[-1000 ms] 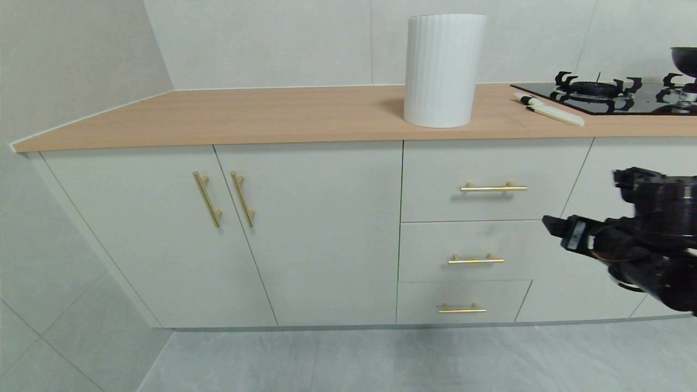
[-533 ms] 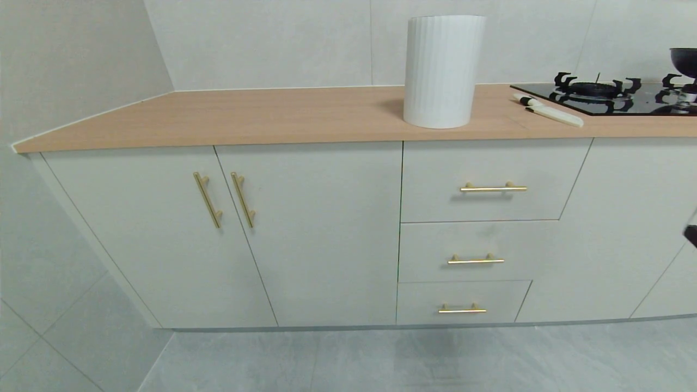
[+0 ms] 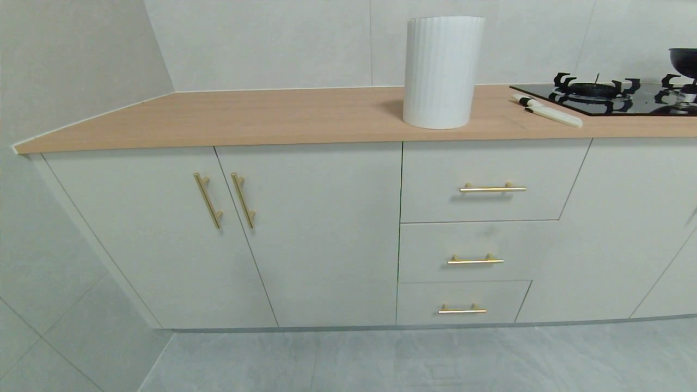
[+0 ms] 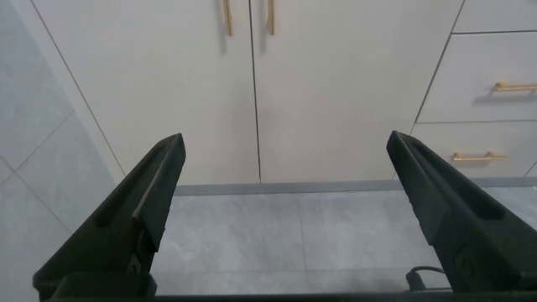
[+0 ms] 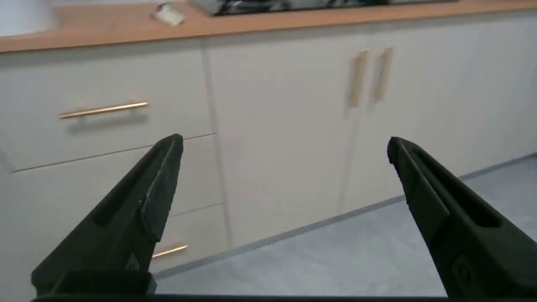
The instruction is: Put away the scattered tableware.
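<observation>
On the table: knife [image 3: 547, 113] lying just beside the hob [image 3: 599, 95], white canister [image 3: 442, 72] near it.
Left claw [image 4: 284, 143] wide, empty, facing cabinet doors [image 4: 252, 75]; right claw [image 5: 284, 144] wide, empty, facing cabinet doors too.

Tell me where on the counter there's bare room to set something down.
The countertop is bare from the left wall corner to the white ribbed canister. A narrower strip lies between that canister and the knife. It is crowded around the knife and hob.
</observation>
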Available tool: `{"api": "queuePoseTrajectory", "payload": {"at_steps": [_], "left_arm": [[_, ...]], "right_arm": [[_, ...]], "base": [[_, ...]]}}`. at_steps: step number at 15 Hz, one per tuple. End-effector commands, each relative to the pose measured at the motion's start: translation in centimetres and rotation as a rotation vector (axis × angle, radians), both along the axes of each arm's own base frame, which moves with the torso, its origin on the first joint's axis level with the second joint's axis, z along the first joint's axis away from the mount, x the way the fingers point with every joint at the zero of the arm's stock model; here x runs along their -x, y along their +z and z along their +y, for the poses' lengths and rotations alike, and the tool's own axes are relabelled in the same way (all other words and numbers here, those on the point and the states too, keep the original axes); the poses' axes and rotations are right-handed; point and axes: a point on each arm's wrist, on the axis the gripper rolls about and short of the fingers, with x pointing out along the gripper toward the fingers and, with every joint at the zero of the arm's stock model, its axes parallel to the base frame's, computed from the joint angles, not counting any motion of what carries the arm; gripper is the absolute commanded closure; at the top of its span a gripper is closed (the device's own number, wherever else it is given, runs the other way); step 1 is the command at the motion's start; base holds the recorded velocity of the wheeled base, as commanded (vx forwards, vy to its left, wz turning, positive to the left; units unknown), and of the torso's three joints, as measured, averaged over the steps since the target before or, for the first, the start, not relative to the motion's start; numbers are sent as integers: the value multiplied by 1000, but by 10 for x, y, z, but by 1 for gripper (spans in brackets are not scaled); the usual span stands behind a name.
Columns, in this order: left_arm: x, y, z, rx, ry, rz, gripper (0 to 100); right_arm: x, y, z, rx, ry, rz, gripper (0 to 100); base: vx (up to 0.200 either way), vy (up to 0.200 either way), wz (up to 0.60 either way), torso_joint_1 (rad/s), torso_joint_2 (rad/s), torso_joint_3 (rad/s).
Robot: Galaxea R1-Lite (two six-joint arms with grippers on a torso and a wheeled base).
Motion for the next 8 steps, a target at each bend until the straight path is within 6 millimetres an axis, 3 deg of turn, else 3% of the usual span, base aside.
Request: {"api": "queuePoseTrajectory", "payload": {"at_steps": [1,2,4,8], "left_arm": [[0,0,0,0,-1,2,0],[0,0,0,0,-1,0,0],[0,0,0,0,-1,0,0],[0,0,0,0,1,0,0]], "right_arm": [[26,-14,2,15,-53,-99,0],[34,-19,5,48,5,-136,0],[31,-24,6,65,30,-122,0],[-2,-70,11,15,299,7,0]], "base": [[0,0,0,0,0,0],[0,0,0,0,0,0],[0,0,0,0,0,0],[0,0,0,0,0,0]]}}
